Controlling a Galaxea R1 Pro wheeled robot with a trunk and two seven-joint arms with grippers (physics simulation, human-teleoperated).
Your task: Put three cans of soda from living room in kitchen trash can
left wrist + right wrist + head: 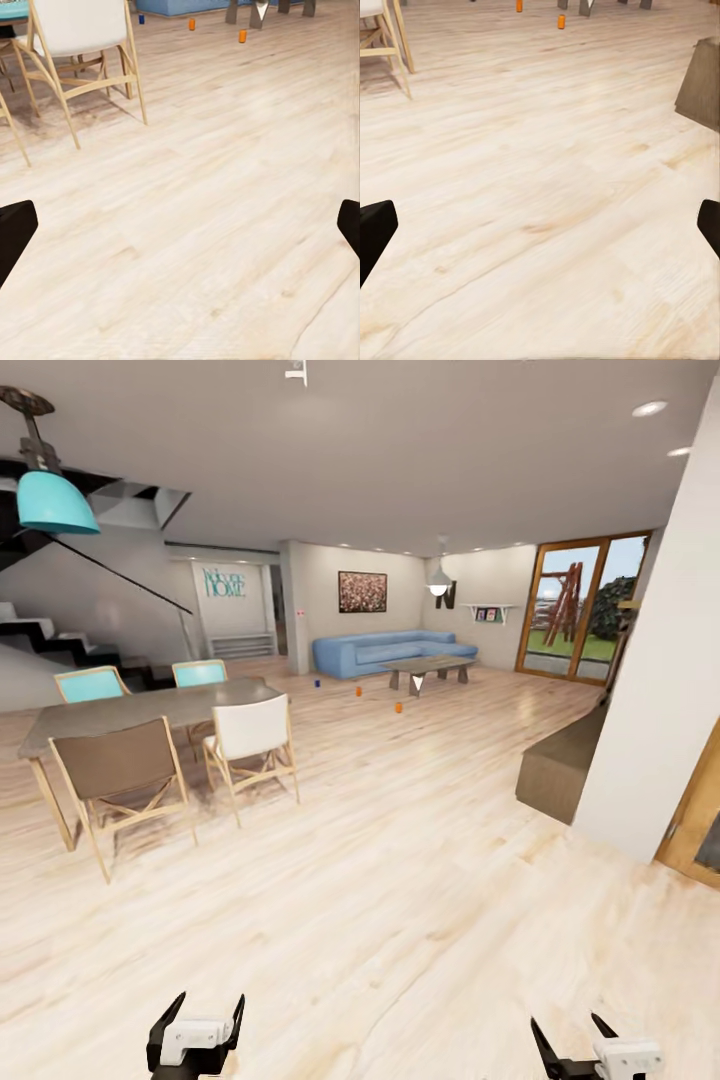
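Two orange soda cans stand on the light wood floor far ahead, one (358, 691) closer to the blue sofa (392, 650), the other (398, 707) in front of the low coffee table (430, 665). The left wrist view shows the pair (191, 24) (242, 35), and so does the right wrist view (519, 6) (561, 22). The third can is the blue one near the sofa, and the tash can is out of view. My left gripper (210, 1000) and right gripper (568, 1022) hang low over bare floor, both open and empty, far from the cans.
A dining table (130, 710) with several chairs stands to the left, the white chair (250, 745) nearest my path. A white wall corner (660, 690) and a low brown bench (560, 765) sit to the right. A small blue can stands by the sofa.
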